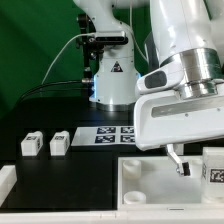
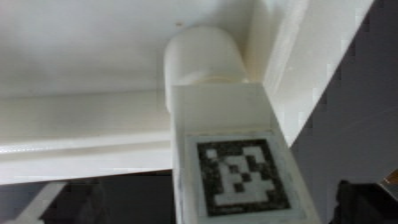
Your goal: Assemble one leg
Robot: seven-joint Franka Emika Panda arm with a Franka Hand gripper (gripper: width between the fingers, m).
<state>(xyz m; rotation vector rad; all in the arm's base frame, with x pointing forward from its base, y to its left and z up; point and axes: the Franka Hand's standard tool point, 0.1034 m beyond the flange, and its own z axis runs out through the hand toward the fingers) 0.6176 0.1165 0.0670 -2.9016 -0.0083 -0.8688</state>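
A white leg (image 2: 231, 150) with a black-and-white tag fills the wrist view. Its rounded end meets an inner corner of the large white panel (image 2: 80, 95). My gripper (image 2: 214, 208) straddles this leg, and dark gaps show between the leg and each finger, so the jaws look open. In the exterior view the gripper (image 1: 198, 166) hangs over the panel's (image 1: 150, 185) right end. One dark finger (image 1: 178, 160) stands apart from the tagged leg (image 1: 213, 166) at the frame's right edge. Two more legs (image 1: 31, 143) (image 1: 60, 142) lie on the table at the exterior view's left.
The marker board (image 1: 110, 133) lies on the black table behind the panel. The robot's base (image 1: 112, 80) stands behind it with cables running to the exterior view's left. A white edge (image 1: 6, 185) shows at the lower left corner.
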